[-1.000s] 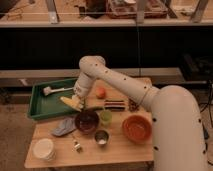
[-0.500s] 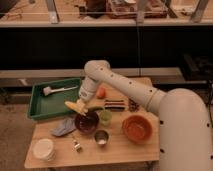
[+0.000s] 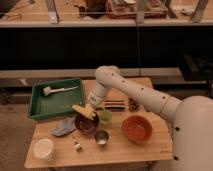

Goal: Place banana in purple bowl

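Gripper (image 3: 86,110) opening to release banana (image 3: 81,109), hanging just above the purple bowl's (image 3: 86,124) back rim on table (image 3: 125,150).

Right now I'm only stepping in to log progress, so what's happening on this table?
The robot's arm reaches down over the table, its gripper just above the purple bowl. The banana is at the gripper, over the bowl's rim and not yet lying inside. The orange bowl, green cup and green tray sit nearby, untouched.
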{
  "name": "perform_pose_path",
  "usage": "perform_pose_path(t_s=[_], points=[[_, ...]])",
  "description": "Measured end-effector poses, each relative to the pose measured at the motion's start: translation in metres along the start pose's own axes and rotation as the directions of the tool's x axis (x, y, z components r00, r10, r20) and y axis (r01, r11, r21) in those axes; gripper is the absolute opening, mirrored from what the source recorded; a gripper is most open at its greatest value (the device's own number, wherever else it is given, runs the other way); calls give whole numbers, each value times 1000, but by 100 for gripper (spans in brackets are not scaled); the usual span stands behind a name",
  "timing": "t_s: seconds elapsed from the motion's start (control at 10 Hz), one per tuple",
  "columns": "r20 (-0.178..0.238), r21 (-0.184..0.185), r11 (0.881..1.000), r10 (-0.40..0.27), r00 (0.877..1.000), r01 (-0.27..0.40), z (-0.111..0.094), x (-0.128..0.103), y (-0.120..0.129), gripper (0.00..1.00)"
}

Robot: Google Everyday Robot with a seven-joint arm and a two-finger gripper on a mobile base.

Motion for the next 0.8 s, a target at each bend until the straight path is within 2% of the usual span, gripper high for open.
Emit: perform_pose_path(t_s=[0.2,0.6,0.8], points=[[12,11,999,-37,999,37,2,0,-5,80],[16,30,993,-113,994,112,-9,4,-16,80],[-2,17,992,-122,993,122,-20,7,-19,80]])
